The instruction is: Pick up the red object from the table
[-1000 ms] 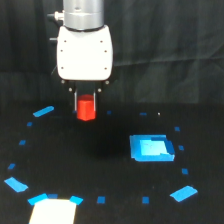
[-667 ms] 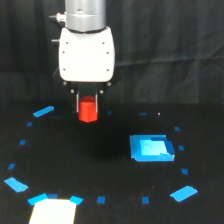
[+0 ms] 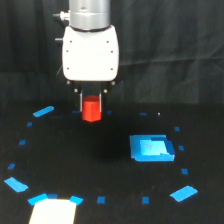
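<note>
The red object [image 3: 91,110], a small red-orange block, hangs between the fingers of my gripper [image 3: 92,104], under the white gripper body. The gripper is shut on it and holds it clear above the black table [image 3: 100,160]. The block's top is visible between the dark fingers. The arm reaches down from the top of the exterior view.
A blue square piece [image 3: 151,148] lies on the table to the exterior view's right of the gripper. Blue tape marks ring the table, with larger patches at the left [image 3: 43,111] and lower right [image 3: 184,193]. A white sheet [image 3: 52,212] lies at the bottom left.
The gripper has shifted a little to the exterior view's right with the red object held in it, and the block still hangs about as high above the table.
</note>
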